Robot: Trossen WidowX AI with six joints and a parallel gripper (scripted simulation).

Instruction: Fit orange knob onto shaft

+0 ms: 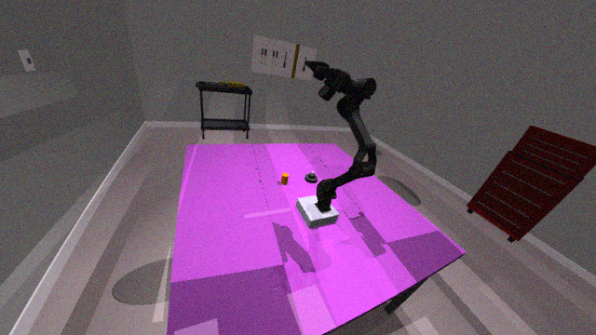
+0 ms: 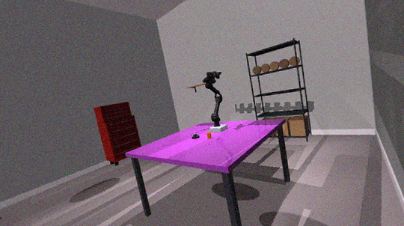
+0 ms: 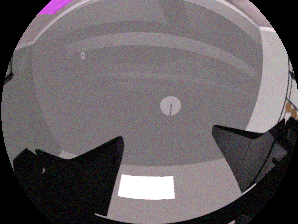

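Note:
The orange knob [image 1: 285,179] [image 2: 209,135] stands on the magenta table. Its underside and hole are hidden. The dark round pedestal [image 1: 311,179] [image 2: 195,137] stands a short way from the knob, to its right in the top view and to its left in the exterior view. A small pale shaft tip shows on top; its flat side is too small to make out. My gripper [image 3: 168,132] is open and empty, raised high above the table and well away from both. Neither knob nor pedestal shows in the wrist view.
The arm's white base block [image 1: 311,215] [image 2: 219,128] sits on the magenta table [image 1: 219,233] [image 2: 176,151], near the knob and pedestal. A red cabinet [image 1: 535,181] [image 2: 119,133], a dark cart [image 1: 225,125] and a tall shelf rack [image 2: 279,92] stand beyond the table.

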